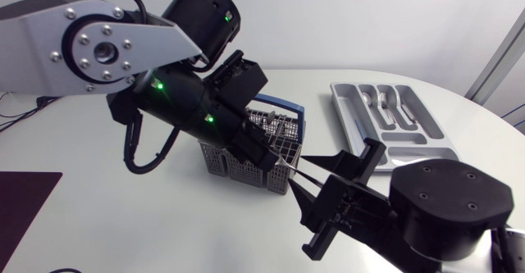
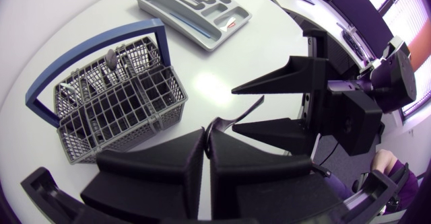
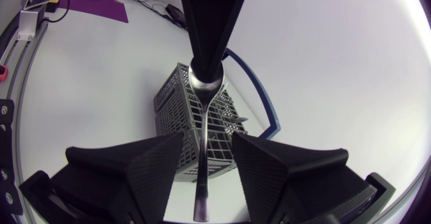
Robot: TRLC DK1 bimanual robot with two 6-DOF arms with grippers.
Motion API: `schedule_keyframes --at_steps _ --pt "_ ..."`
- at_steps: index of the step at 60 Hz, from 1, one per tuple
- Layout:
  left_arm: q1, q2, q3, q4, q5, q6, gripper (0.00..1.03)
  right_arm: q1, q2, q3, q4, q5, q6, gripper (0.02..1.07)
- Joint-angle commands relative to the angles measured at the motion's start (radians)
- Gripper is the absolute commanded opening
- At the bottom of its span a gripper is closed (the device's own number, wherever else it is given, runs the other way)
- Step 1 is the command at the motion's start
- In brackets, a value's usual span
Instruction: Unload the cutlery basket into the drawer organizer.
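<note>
Over mid-desk, just beside the cutlery basket (image 1: 234,165): spoon (image 3: 202,116) hangs between both grippers.
Left gripper (image 2: 207,146) is pinched on the spoon's bowl. Right gripper (image 1: 295,171) is spread, the handle running between its fingers with a gap on both sides. Bare desk (image 1: 123,216) lies open between basket and drawer organizer (image 1: 349,117), which sits well apart near the desk's far right edge. Count: one grey basket with a blue handle, a few cutlery pieces upright in its compartments on the handle side; one grey organizer with several silver pieces lying in its compartments, exact number unclear; one spoon in the air.
</note>
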Motion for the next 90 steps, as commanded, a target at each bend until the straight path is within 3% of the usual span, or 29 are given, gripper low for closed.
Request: schedule_keyframes --at_steps 1,14,26,36,61,81,90 --pt "0.011 0.014 0.020 -0.012 0.008 -0.030 0.03 0.015 0.028 0.014 0.017 0.012 -0.019 0.46" --pt "0.014 0.014 0.020 -0.015 0.022 -0.030 0.03 0.017 0.064 0.039 0.037 0.018 -0.018 0.38" --pt "0.014 0.016 0.008 -0.015 0.028 -0.030 0.03 0.017 0.096 0.062 0.047 0.032 -0.018 0.38" --pt "0.020 0.016 0.003 -0.015 0.030 -0.030 0.03 0.017 0.107 0.069 0.049 0.035 -0.019 0.25" --pt "0.027 0.030 -0.027 0.002 0.033 -0.024 0.03 0.027 0.102 0.075 0.044 0.052 -0.022 0.22" --pt "0.027 0.034 -0.026 0.005 0.033 -0.024 0.03 0.041 0.104 0.082 0.024 0.055 -0.019 0.09" --pt "0.028 0.034 -0.024 0.008 0.033 -0.023 0.03 0.046 0.104 0.082 0.005 0.055 -0.018 0.08"
